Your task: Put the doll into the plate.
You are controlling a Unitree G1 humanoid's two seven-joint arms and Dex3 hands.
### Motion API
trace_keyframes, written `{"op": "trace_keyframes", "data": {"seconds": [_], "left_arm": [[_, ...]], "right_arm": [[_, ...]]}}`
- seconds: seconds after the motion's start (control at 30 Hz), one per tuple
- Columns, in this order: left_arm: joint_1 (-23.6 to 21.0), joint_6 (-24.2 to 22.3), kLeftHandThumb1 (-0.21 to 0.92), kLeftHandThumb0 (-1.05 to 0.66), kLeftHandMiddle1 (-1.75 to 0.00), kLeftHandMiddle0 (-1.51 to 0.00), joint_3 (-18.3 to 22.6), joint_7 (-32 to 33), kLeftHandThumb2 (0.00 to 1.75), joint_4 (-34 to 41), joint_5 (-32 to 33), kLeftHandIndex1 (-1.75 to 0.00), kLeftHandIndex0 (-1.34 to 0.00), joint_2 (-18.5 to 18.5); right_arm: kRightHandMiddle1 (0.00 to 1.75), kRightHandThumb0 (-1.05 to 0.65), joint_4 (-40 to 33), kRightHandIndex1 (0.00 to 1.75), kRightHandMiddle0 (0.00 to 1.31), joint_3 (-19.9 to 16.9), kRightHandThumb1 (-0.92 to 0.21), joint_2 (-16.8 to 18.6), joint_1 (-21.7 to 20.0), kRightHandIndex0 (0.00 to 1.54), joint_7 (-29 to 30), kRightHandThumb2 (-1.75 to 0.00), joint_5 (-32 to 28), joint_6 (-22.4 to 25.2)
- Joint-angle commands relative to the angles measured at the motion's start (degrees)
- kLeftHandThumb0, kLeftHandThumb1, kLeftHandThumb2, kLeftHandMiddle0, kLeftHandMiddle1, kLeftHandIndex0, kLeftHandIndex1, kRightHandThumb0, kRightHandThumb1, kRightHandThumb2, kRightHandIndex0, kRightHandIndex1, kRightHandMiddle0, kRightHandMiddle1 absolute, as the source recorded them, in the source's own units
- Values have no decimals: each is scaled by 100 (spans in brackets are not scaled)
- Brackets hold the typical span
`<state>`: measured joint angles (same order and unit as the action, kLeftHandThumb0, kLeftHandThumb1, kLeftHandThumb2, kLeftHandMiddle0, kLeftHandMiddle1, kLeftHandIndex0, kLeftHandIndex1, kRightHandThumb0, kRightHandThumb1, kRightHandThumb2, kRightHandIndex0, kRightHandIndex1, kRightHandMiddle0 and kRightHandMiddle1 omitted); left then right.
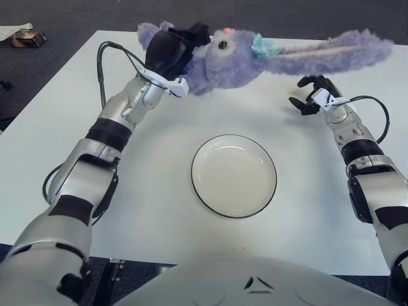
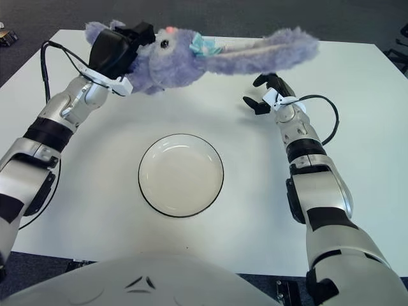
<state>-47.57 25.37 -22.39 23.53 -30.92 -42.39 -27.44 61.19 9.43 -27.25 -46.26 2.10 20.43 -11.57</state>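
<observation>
A white desk (image 1: pixel 159 210) is standing on a dark grey carpet floor (image 1: pixel 76 16), and at the far left on the floor a small dark object (image 1: pixel 27 38) is lying, too small to tell what it is. Near the middle of the desk a white plate (image 1: pixel 234 176) with a thin dark rim is sitting, and nothing is lying in it. The left hand (image 1: pixel 171 52) is reaching over the far part of the desk, and its black fingers are closing around the body of the purple plush bunny (image 1: pixel 236 54), so the doll is hanging in the air above the far side of the desk, beyond the plate and well apart from it. The bunny is showing a pink nose, one dark eye and a light blue bow at the base of its ears, and its long ears (image 1: pixel 331 51) are stretching out to the right, passing above the other hand. The right hand (image 1: pixel 311 97) is staying at the right of the plate, under the ears, with its fingers spread and holding nothing; whether it is touching the desk I cannot tell. A black cable (image 1: pixel 102 64) is running along the left forearm, and another black cable (image 1: pixel 382 121) is making a loop beside the right wrist.
</observation>
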Motion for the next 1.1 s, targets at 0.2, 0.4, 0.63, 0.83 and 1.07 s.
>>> {"op": "trace_keyframes", "data": {"seconds": [0.2, 0.4, 0.63, 0.83, 1.07], "left_arm": [[415, 52, 19, -52, -175, -128, 151, -313, 147, 721, -96, -175, -71, -178], [709, 223, 19, -52, -175, -128, 274, -838, 147, 1168, 186, -175, -71, -274], [933, 580, 19, -52, -175, -128, 363, -1059, 147, 1377, 285, -175, -71, -340], [1137, 779, 18, -52, -175, -128, 400, -1121, 148, 1555, 185, -175, -72, -363], [1301, 928, 18, -52, -175, -127, 423, -1134, 148, 1734, 29, -175, -72, -380]], "right_arm": [[164, -53, 348, 143, 0, 94, -59, 294, 265, 38, 287, -96, 84, 203], [169, -59, 572, 153, 0, 292, -69, 420, 280, 40, 1553, -87, 450, 20], [162, -66, 852, 152, 0, 525, -85, 496, 291, 31, 2569, -71, 774, -50], [155, -69, 988, 147, 0, 572, -91, 539, 273, 23, 2765, -70, 806, -73], [154, -70, 1089, 145, 0, 582, -92, 568, 282, 20, 2745, -75, 752, -141]]}}
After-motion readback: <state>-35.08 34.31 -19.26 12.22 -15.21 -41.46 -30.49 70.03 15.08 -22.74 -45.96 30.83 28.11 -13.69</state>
